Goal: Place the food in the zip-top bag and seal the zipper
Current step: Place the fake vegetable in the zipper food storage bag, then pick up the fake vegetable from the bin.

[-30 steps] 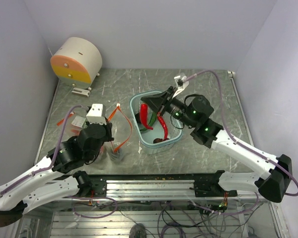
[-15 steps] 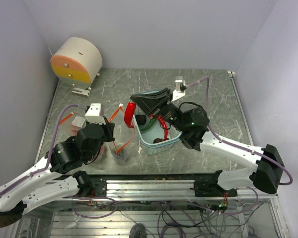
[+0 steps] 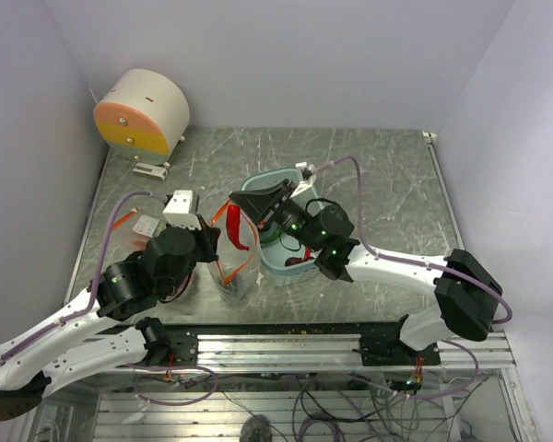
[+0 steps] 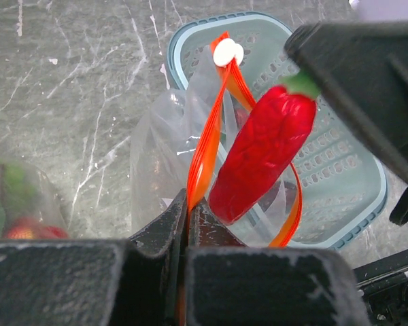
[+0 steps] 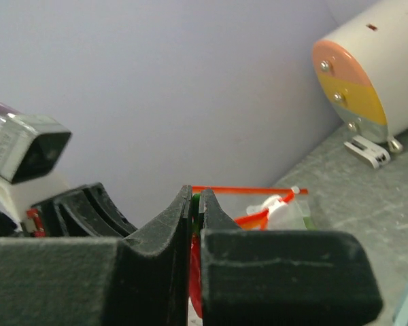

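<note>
The left gripper (image 4: pixel 188 204) has its fingers pinched tight on the thin orange-red zipper strip (image 4: pixel 207 146), holding up the floppy clear plastic bag (image 4: pixel 156 149). Just beyond them the right gripper (image 5: pixel 195 202), clamped on a red toy chilli pepper (image 4: pixel 262 156), hangs it over the mouth. More toy food (image 3: pixel 293 261) waits in the light-blue mesh basket (image 4: pixel 340 163), and nothing is sealed yet.

From the left wrist, the zipper (image 4: pixel 205 153) runs down out of sight between the pressed-together left fingers (image 4: pixel 156 234). The stem end of the pepper (image 4: pixel 262 153) shows just beside the right fingers (image 4: pixel 357 75), and left of the left fingers a green and red lump (image 4: pixel 5 204) is blurred and cut by the edge, too vague to name. From the right wrist, the clamped right fingers cover nearly all the pepper, leaving a thin sliver in their seam.
</note>
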Controlling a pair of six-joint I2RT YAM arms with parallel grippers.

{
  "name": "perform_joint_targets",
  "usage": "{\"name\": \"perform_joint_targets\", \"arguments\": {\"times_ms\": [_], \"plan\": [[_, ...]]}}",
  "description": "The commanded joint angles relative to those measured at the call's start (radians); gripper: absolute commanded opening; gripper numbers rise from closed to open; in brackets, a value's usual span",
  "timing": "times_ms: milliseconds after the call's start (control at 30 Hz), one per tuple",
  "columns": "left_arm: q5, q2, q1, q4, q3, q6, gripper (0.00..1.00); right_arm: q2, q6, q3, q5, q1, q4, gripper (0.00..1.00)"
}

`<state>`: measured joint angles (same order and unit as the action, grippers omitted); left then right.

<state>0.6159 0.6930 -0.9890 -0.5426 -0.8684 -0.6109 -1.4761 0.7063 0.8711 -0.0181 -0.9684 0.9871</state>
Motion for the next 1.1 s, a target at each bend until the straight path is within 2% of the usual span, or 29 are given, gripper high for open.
{"name": "perform_joint_targets", "arguments": {"times_ms": [0,33,100,167,267,333,433,500,700,900,1067], "plan": [[0.023,-0.009,0.003,0.016,-0.028,0.005,0.07,0.050,-0.089,-0.015,0.078,-0.041,-0.119,0.00],[0.034,-0.010,0.003,0.010,-0.030,0.009,0.07,0.054,-0.113,0.002,0.083,-0.051,-0.183,0.00],[0.052,-0.014,0.002,0.006,-0.030,0.016,0.07,0.050,-0.153,0.051,0.058,-0.063,-0.327,0.11],[0.062,-0.013,0.002,0.009,-0.028,0.021,0.07,0.047,-0.188,0.084,0.040,-0.067,-0.434,0.30],[0.071,-0.013,0.002,0.018,-0.021,0.026,0.07,0.063,-0.227,0.120,0.020,-0.071,-0.565,0.65],[0.072,-0.012,0.002,0.025,-0.015,0.026,0.07,0.106,-0.256,0.123,0.043,-0.076,-0.630,0.81],[0.074,-0.006,0.002,0.019,-0.016,0.030,0.07,0.190,-0.282,0.117,0.146,-0.079,-0.712,0.82],[0.084,-0.008,0.002,0.006,-0.015,0.031,0.07,0.217,-0.282,0.149,0.234,-0.075,-0.837,0.83],[0.125,-0.061,0.001,-0.031,-0.004,0.030,0.07,0.130,-0.250,0.317,0.447,-0.056,-1.217,0.79],[0.138,-0.098,0.002,-0.054,-0.002,0.034,0.07,-0.069,-0.188,0.412,0.458,0.010,-1.429,0.72],[0.140,-0.107,0.002,-0.076,-0.008,0.037,0.07,-0.203,-0.159,0.441,0.403,0.100,-1.467,0.72]]}}
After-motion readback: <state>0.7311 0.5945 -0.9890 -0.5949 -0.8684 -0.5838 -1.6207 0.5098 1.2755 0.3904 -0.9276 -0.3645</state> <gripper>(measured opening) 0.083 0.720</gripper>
